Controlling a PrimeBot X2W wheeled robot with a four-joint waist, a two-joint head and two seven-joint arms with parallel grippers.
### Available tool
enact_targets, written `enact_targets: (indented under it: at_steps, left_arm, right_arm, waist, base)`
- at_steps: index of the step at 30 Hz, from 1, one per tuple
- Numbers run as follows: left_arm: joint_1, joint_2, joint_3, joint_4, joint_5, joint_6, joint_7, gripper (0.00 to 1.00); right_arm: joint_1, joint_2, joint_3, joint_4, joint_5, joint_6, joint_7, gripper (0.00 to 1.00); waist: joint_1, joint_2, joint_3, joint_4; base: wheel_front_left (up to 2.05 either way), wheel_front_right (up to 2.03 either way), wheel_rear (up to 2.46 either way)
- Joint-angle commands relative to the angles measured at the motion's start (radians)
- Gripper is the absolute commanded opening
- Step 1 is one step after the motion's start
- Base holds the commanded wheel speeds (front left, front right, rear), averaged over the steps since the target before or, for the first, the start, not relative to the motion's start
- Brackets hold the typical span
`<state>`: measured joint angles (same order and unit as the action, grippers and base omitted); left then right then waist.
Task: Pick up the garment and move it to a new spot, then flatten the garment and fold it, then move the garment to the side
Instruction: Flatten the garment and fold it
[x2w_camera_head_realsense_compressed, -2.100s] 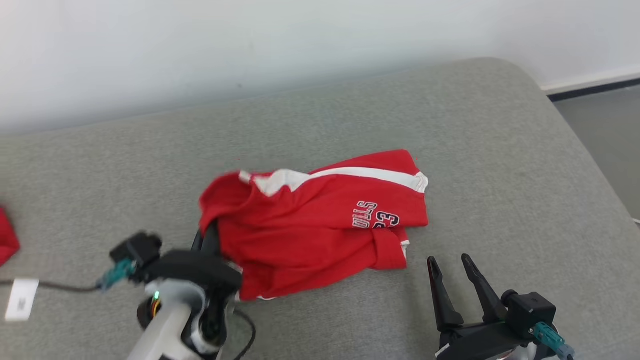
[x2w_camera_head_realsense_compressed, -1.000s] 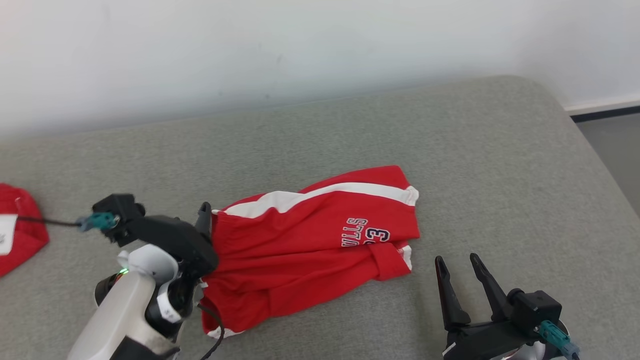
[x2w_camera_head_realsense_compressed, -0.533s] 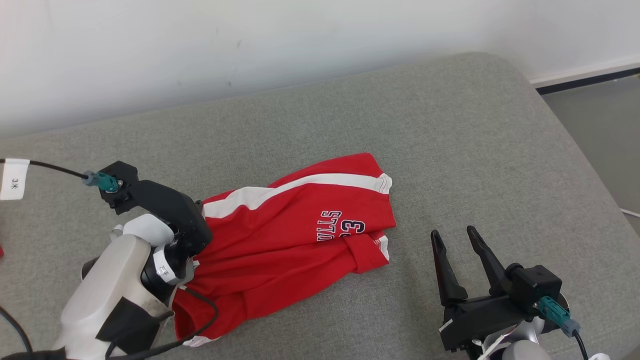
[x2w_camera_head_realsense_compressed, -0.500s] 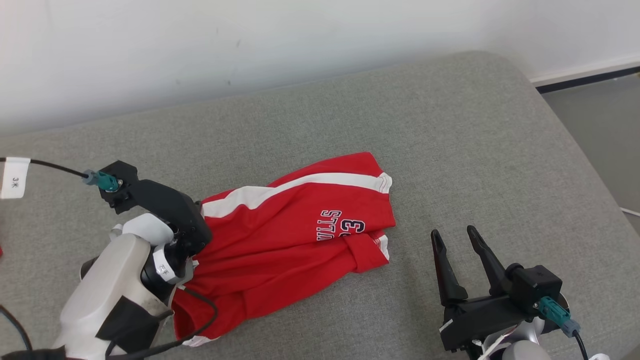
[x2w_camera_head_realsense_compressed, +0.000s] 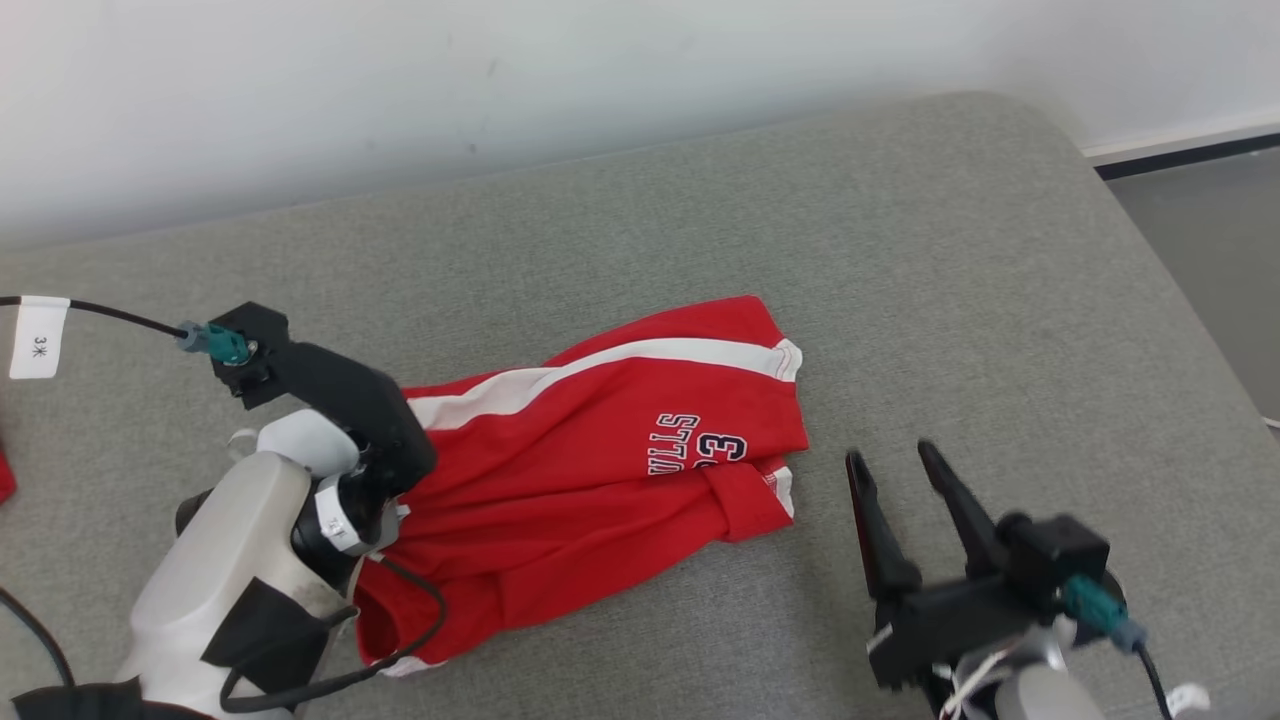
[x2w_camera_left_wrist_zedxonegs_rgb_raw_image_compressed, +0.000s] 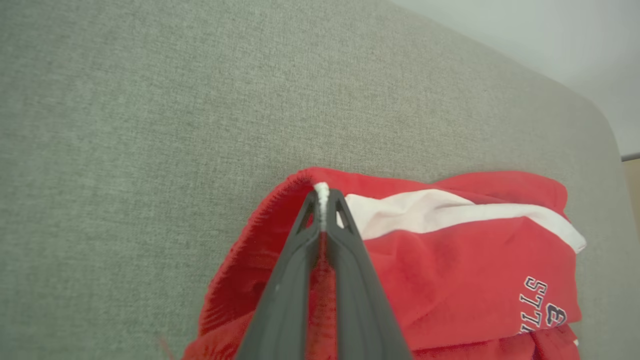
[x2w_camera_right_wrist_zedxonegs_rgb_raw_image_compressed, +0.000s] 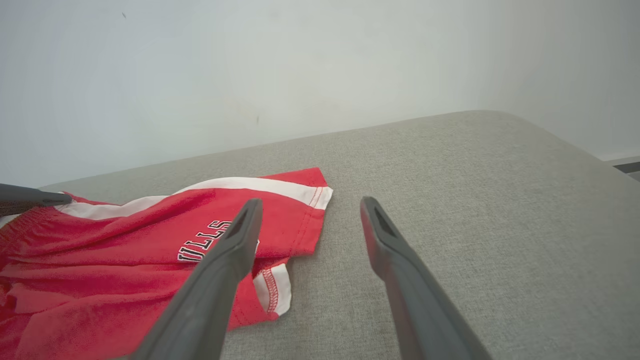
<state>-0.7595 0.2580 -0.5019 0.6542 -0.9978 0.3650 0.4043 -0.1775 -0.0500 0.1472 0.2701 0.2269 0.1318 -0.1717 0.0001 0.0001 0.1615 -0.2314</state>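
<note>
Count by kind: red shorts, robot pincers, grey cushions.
Red shorts: 1
Pincers: 2 (left pincer shut on the shorts' edge, right pincer open)
Grey cushion: 1
Total: 4

surface: grey fabric cushion (x2w_camera_head_realsense_compressed: 950, 250) | behind: white wall (x2w_camera_head_realsense_compressed: 400, 80) | right: grey floor (x2w_camera_head_realsense_compressed: 1230, 240)

Open grey fabric surface (x2w_camera_head_realsense_compressed: 1000, 280) is offered between the red shorts (x2w_camera_head_realsense_compressed: 600, 480) and the rounded right-hand edge. A broad strip is also offered behind the shorts, up to the white wall (x2w_camera_head_realsense_compressed: 500, 80), by which passage further back is barred. The gap just right of the shorts' hem is taken up by the spread right claw (x2w_camera_head_realsense_compressed: 888, 455). The near left side is crowded by the left claw (x2w_camera_left_wrist_zedxonegs_rgb_raw_image_compressed: 322, 200), clamped on the waistband, its pale forearm (x2w_camera_head_realsense_compressed: 220, 570) and a tagged black cable (x2w_camera_head_realsense_compressed: 100, 312).
</note>
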Motion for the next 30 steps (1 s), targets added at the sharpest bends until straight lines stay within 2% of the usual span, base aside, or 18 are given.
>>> enact_targets:
  at_steps: [1, 6, 9, 16, 22, 28, 30]
  left_arm:
    - [0.005, -0.007, 0.006, -0.015, -0.010, -0.010, -0.018, 0.00]
    - [0.054, -0.018, 0.025, -0.073, -0.024, -0.031, -0.085, 0.00]
    - [0.093, -0.028, 0.030, -0.115, -0.025, -0.043, -0.124, 0.00]
    - [0.145, -0.060, 0.010, -0.211, -0.009, -0.062, -0.181, 0.00]
    - [0.134, -0.077, -0.010, -0.224, 0.002, -0.068, -0.188, 0.00]
    - [0.111, -0.090, -0.026, -0.209, 0.014, -0.081, -0.202, 0.00]
    - [0.107, -0.094, -0.028, -0.206, 0.015, -0.084, -0.205, 0.00]
  right_arm:
    - [-0.036, -0.001, 0.004, -0.018, -0.015, -0.002, 0.011, 1.00]
    - [-0.128, -0.015, -0.006, -0.050, -0.042, -0.002, 0.087, 1.00]
    - [-0.177, -0.032, -0.045, -0.029, -0.038, -0.002, 0.220, 1.00]
    - [-0.295, -0.037, -0.206, 0.038, -0.047, -0.002, 0.511, 1.00]
    - [-0.357, -0.038, -0.240, 0.119, -0.057, -0.002, 0.624, 1.00]
    - [-0.414, -0.022, -0.273, 0.220, -0.100, -0.002, 0.646, 1.00]
    - [-0.431, -0.020, -0.275, 0.250, -0.110, -0.002, 0.646, 0.96]
  waist:
    - [-0.0001, -0.0001, 0.005, 0.011]
    - [-0.0001, -0.0001, 0.013, 0.045]
    - [-0.0001, -0.0001, 0.017, 0.075]
    - [-0.0001, -0.0001, 0.051, 0.154]
    - [-0.0001, -0.0001, 0.075, 0.180]
    - [-0.0001, -0.0001, 0.099, 0.191]
    - [-0.0001, -0.0001, 0.105, 0.195]
  base:
    - [0.00, 0.00, 0.00]
    - [0.00, 0.00, 0.00]
    - [0.00, 0.00, 0.00]
    - [0.00, 0.00, 0.00]
    - [0.00, 0.00, 0.00]
    - [0.00, 0.00, 0.00]
    - [0.00, 0.00, 0.00]
